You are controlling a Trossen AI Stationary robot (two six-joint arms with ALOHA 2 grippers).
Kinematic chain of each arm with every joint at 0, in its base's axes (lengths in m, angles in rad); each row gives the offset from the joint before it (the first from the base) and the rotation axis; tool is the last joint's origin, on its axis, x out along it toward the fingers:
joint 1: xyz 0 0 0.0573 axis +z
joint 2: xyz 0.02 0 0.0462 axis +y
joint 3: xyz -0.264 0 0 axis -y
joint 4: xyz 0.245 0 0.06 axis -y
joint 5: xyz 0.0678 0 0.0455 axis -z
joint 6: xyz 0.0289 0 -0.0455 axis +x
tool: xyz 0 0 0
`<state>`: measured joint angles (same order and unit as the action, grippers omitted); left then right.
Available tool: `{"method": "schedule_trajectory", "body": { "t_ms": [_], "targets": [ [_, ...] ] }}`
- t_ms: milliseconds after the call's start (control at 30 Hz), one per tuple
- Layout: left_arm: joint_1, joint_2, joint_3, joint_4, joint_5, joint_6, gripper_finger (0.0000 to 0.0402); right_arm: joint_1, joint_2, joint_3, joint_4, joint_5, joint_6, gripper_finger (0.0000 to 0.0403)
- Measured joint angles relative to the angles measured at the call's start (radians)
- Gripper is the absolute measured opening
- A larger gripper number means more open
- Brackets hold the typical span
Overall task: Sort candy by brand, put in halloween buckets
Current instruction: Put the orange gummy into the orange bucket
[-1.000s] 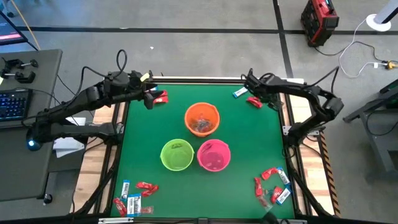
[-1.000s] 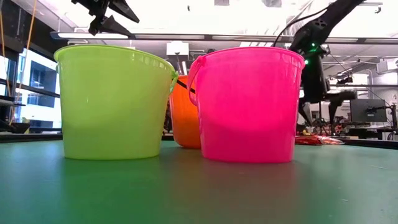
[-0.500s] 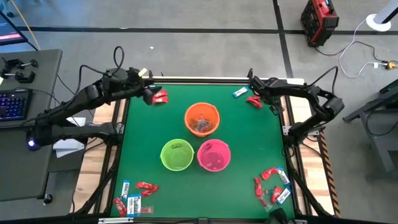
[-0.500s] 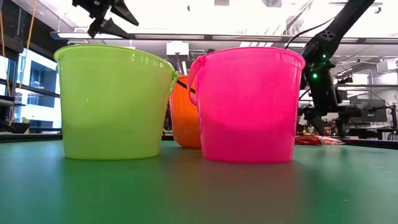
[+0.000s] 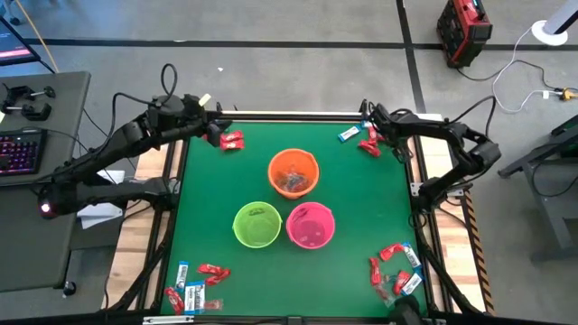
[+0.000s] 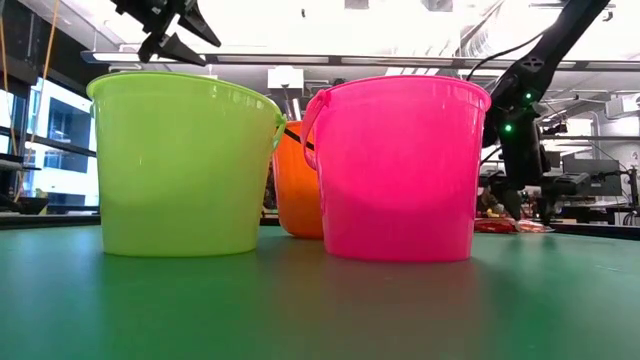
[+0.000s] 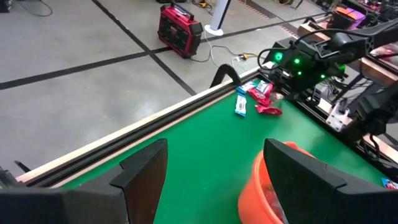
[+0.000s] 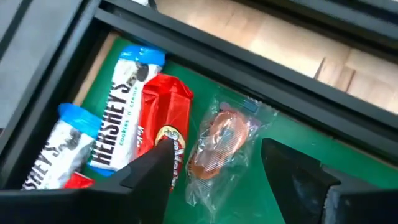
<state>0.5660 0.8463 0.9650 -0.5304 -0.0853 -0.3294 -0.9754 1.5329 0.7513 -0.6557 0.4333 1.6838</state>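
My right gripper (image 5: pixel 393 142) is open and low over a small candy cluster at the table's far right corner. In the right wrist view its fingers (image 8: pixel 217 174) stand on either side of a clear-wrapped candy (image 8: pixel 224 140), next to a red one (image 8: pixel 165 134) and two blue-and-white ones (image 8: pixel 121 118). My left gripper (image 5: pixel 215 137) is open and raised near the far left corner, beside a red candy (image 5: pixel 233 140) lying flat on the table. The orange bucket (image 5: pixel 293 153), green bucket (image 5: pixel 237 226) and pink bucket (image 5: pixel 311 206) stand upright mid-table. My right gripper comes at the candies from above, slanting down. One fingertip (image 8: pixel 155 168) overlaps the red candy's near end (image 8: pixel 168 146) in the wrist view; I cannot tell whether it touches it. The candies lie flat on the table.
More candies lie at the near left corner (image 5: pixel 194 284) and near right corner (image 5: pixel 396 271). The orange bucket holds some candy. A raised rail (image 8: pixel 205 56) runs along the far edge just behind the right cluster. Bare green mat (image 5: pixel 208 194) lies between the buckets and the corners.
My right gripper has moved down and toward the far right corner, closing in on the candy cluster there. My left gripper has moved a little toward the table's far edge, staying raised. No candy has moved.
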Motion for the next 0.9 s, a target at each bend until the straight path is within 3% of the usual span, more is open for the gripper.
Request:
{"method": "schedule_trajectory", "body": {
  "t_ms": [267,600,900],
  "targets": [
    [0.005,0.0,0.0,-0.038,0.002,-0.001,0.0255,-0.006,0.018,0.0,0.002,-0.021,-0.036,0.0198],
    [0.004,-0.005,0.0,-0.292,0.119,-0.009,0.0255,-0.013,0.048,-0.025,0.023,-0.037,-0.06,0.0189],
    [0.005,-0.005,0.0,-0.303,0.116,-0.024,0.0255,0.007,0.046,-0.021,-0.027,-0.025,-0.118,0.0081]
  ]
}}
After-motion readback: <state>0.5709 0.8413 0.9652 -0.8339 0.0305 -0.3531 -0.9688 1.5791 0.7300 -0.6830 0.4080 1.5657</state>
